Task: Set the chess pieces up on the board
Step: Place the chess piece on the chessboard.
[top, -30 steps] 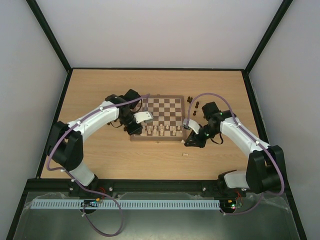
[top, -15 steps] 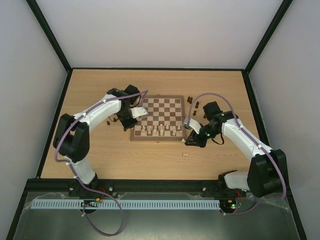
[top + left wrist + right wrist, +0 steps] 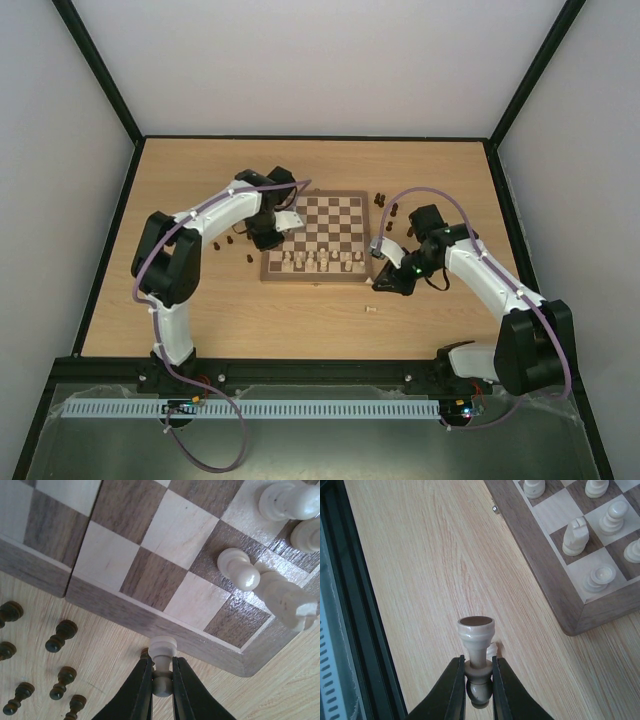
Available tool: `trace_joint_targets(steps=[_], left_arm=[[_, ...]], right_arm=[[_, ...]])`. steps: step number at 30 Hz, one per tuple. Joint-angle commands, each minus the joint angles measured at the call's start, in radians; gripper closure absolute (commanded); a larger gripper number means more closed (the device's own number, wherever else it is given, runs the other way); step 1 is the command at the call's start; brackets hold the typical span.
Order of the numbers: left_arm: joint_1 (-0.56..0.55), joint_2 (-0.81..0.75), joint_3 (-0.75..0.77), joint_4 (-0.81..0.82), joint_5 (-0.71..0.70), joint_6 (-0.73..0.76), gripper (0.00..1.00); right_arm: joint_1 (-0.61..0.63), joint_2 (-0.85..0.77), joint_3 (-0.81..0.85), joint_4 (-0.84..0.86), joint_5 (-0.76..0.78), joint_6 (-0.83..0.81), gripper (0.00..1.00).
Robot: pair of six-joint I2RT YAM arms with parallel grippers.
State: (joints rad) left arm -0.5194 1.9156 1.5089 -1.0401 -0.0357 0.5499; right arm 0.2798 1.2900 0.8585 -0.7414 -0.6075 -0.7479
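1. left gripper (image 3: 162, 682): jaws narrow, clamped on a pale pawn (image 3: 163, 647) by its head end, with the base pointing away from the wrist.
2. Left wrist view: the pawn sits off the board (image 3: 150, 625), over the table (image 3: 280, 690). The rim is just past it at 12 o'clock and the board corner is at 3 o'clock. Can't tell whether the base touches the table.
3. On the board, a standing pale pawn (image 3: 237, 570) is at 1 o'clock and a pale knight (image 3: 287, 602) is at 2 o'clock, by the corner.
4. Loose dark pawns (image 3: 60, 635) are on the table from 8 to 10 o'clock.
5. Overhead: the left gripper (image 3: 265, 240) is just beside the board's left rim, board at 3 o'clock.
6. right gripper (image 3: 479, 680): jaws narrow, clamped on a cream piece (image 3: 476, 627), with its flat base away from the wrist.
7. Right wrist view: the cream piece is over bare table, apart from the board. The board corner is at 2 o'clock.
8. A loose pale piece (image 3: 493, 650) lies on the table just behind the held one at 1 o'clock, partly hidden.
9. The pale men (image 3: 575, 535) stand on the squares near that corner, at 1–2 o'clock.
10. Overhead: the right gripper (image 3: 383, 284) is just off the near-right corner, board at 10 o'clock. The loose pale piece is at 7 o'clock. The dark pieces (image 3: 393, 212) are at 12 o'clock, beside the right rim.
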Motion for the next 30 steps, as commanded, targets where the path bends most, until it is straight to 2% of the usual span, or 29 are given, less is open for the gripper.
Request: trace_joint_targets(steps=[1,30], left_arm=[[-0.025,0.030,0.031,-0.049,-0.041,-0.003,0.90],[-0.085,0.103,0.075,-0.060,-0.050,-0.026,0.85]], right_arm=[[-0.016,-0.011,-0.021,-0.018,0.001,-0.018,0.96],[-0.053,0.014,-0.064,-0.002,-0.004,-0.070,0.96]])
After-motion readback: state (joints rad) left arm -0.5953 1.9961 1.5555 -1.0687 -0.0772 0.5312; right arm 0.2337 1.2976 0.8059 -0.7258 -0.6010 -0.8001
